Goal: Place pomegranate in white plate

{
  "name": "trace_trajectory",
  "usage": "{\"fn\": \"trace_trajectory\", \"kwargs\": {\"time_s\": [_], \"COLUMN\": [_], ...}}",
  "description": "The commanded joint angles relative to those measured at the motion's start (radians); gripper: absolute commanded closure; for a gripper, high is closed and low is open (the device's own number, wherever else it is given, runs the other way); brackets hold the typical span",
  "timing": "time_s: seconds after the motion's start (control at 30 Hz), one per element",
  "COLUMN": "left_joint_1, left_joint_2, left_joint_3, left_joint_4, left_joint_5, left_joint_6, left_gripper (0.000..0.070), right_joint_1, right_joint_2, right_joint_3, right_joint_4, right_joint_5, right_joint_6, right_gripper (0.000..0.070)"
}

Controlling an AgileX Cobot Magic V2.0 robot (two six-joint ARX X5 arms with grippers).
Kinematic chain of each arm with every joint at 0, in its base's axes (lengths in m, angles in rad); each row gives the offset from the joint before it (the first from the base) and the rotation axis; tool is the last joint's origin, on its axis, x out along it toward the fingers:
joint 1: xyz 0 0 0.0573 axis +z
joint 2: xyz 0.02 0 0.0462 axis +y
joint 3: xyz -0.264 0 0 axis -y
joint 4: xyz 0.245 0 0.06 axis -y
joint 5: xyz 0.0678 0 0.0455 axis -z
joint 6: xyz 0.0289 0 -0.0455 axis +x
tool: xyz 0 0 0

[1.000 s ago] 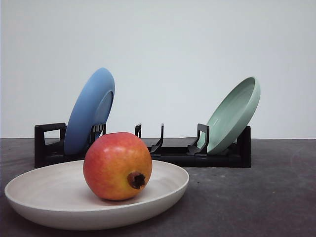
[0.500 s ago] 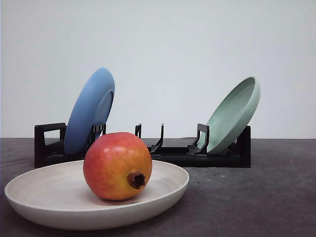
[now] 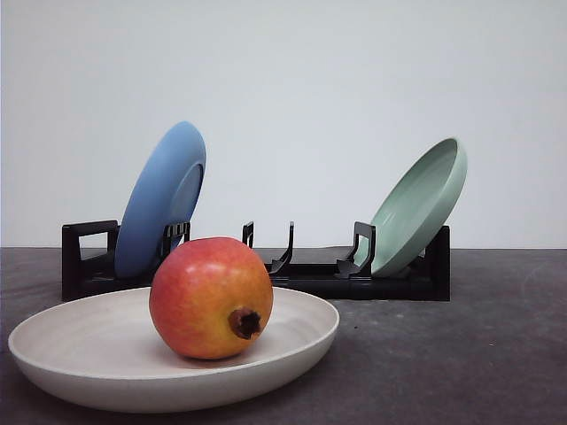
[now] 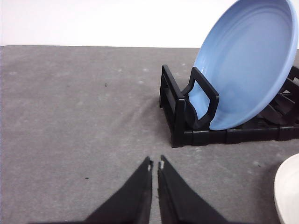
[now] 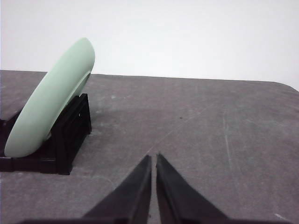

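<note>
Pomegranate's white plate (image 3: 62, 341) lies near left on the grey table (image 3: 461, 354), before a black rack (image 3: 310, 270). On it sits the pomegranate (image 3: 211, 297). Left gripper (image 4: 155, 165) and right gripper (image 5: 153, 157) are pressed together, empty.

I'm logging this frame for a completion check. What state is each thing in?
pomegranate: resting in the white plate, crown stub facing the camera.
white plate: flat on the table, holding the fruit.
blue plate: standing tilted in the black rack.
pale green plate: leaning in the rack.
left gripper: shut, empty.
right gripper: shut, empty.
</note>
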Motion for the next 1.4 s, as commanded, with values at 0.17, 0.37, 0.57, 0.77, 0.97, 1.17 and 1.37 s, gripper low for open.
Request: {"fn": "trace_trajectory", "kwargs": {"time_s": [0.17,0.37,0.57,0.77,0.97,1.17,1.37], "left_joint_1": [0.0,0.0,0.0,0.0,0.0,0.0,0.0], "left_joint_2": [-0.001,-0.001,-0.001,-0.001,-0.001,-0.001,-0.001], "left_joint_3": [-0.01,-0.01,-0.01,-0.01,-0.01,-0.01,-0.01], "left_joint_4": [-0.005,-0.005,-0.005,-0.005,-0.005,-0.005,-0.005], "left_joint_5": [-0.002,-0.002,-0.002,-0.002,-0.002,-0.002,-0.002], "left_joint_6": [0.009,0.009,0.009,0.009,0.009,0.009,0.009], "left_gripper": [0.07,0.07,0.07,0.07,0.07,0.07,0.07], "right_joint_1": [-0.001,-0.001,-0.001,-0.001,-0.001,-0.001,-0.001], "right_joint_2": [0.0,0.0,0.0,0.0,0.0,0.0,0.0], "right_joint_3": [-0.004,-0.004,-0.004,-0.004,-0.004,-0.004,-0.004], "right_joint_4": [0.01,0.01,0.01,0.01,0.01,0.01,0.01], "right_joint_5": [0.004,0.004,0.004,0.004,0.004,0.004,0.004], "right_joint_6": [0.01,0.01,0.01,0.01,0.01,0.01,0.01], "right_gripper": [0.0686,0.0686,0.0686,0.0686,0.0686,0.0686,0.0686]}}
